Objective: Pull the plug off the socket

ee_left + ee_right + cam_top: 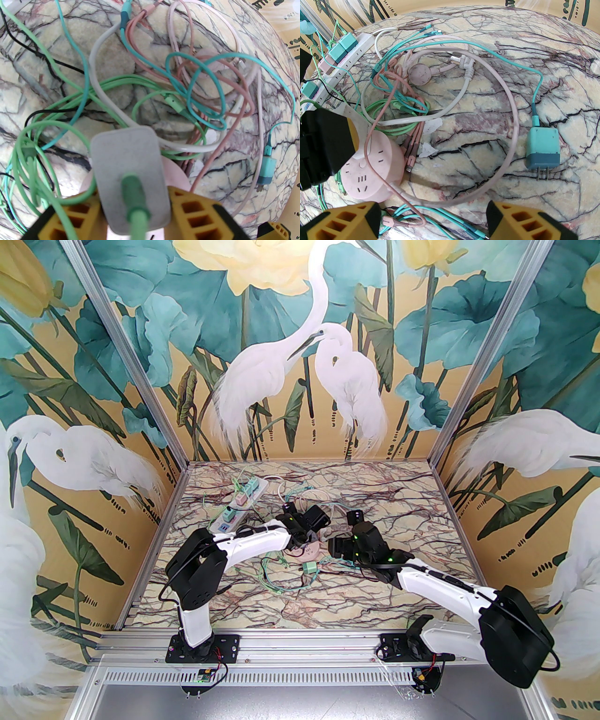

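Observation:
A grey-white plug [129, 159] with a green cable [138, 220] sits between the yellow fingers [194, 211] of my left gripper [133, 211], which is shut on it. Under the plug shows the rim of the round pink socket [178, 173]. I cannot tell whether the plug's pins are still in it. In the right wrist view the pink socket [370, 164] stands at lower left with my left gripper [349, 126] over its far edge. My right gripper [433, 222] hangs open just to the right of the socket. In the top view both grippers meet around the socket [313, 549].
A tangle of green, teal, pink and white cables [403, 103] lies around the socket. A loose teal adapter [543, 150] rests on the marble to the right. A white power strip [239, 502] with several plugs lies at the back left, and a small green adapter [309, 566] lies near the socket.

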`<action>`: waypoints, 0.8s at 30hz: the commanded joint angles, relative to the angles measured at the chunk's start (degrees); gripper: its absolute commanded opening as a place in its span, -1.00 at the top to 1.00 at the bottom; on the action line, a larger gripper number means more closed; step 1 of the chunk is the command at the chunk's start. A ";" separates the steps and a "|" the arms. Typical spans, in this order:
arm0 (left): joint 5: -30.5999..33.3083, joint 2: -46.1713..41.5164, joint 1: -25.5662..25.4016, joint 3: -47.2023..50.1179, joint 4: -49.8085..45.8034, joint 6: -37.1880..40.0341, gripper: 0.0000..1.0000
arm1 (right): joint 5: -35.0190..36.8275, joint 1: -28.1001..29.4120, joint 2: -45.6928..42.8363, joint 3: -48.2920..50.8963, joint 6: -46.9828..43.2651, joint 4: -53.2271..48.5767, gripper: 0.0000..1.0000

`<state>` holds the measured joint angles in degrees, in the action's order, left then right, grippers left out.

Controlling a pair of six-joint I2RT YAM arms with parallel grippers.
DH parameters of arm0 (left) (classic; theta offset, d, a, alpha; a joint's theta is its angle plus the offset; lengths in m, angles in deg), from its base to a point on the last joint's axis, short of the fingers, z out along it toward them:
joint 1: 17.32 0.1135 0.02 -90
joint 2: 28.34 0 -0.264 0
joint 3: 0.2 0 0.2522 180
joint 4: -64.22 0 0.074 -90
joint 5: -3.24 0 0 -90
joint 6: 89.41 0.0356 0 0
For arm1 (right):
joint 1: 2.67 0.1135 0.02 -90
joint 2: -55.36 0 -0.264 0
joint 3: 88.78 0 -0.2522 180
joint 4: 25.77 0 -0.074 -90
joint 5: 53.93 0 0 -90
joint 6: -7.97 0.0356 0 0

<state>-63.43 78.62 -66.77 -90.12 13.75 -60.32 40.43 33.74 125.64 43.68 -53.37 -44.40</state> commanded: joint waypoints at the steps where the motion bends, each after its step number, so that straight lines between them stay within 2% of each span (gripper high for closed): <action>1: 2.84 -1.00 0.36 1.24 -2.67 2.39 0.31 | -2.23 0.25 -0.87 0.67 0.01 2.02 -0.62; 8: 7.45 -6.42 0.40 6.54 -0.88 10.13 0.35 | -16.47 0.35 0.91 -1.10 0.82 7.24 -0.52; 13: 5.82 -8.43 0.40 10.44 3.06 10.55 0.33 | -22.03 0.38 11.12 -8.24 1.39 5.79 -0.47; 16: 5.33 -8.09 0.41 10.85 3.45 9.84 0.31 | -25.74 0.26 18.01 -10.63 3.00 7.55 -0.38; 20: 5.50 -8.03 0.75 10.68 3.21 9.71 0.16 | -30.77 0.27 24.91 -11.13 7.10 13.27 -0.29; 24: 4.07 -8.34 2.13 10.37 3.21 9.22 -0.04 | -32.31 0.20 28.51 -11.37 9.31 15.50 -0.25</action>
<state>-58.91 71.74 -65.88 -79.83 16.00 -50.99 12.04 33.63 152.94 33.19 -47.27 -32.77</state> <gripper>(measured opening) 0.504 0.630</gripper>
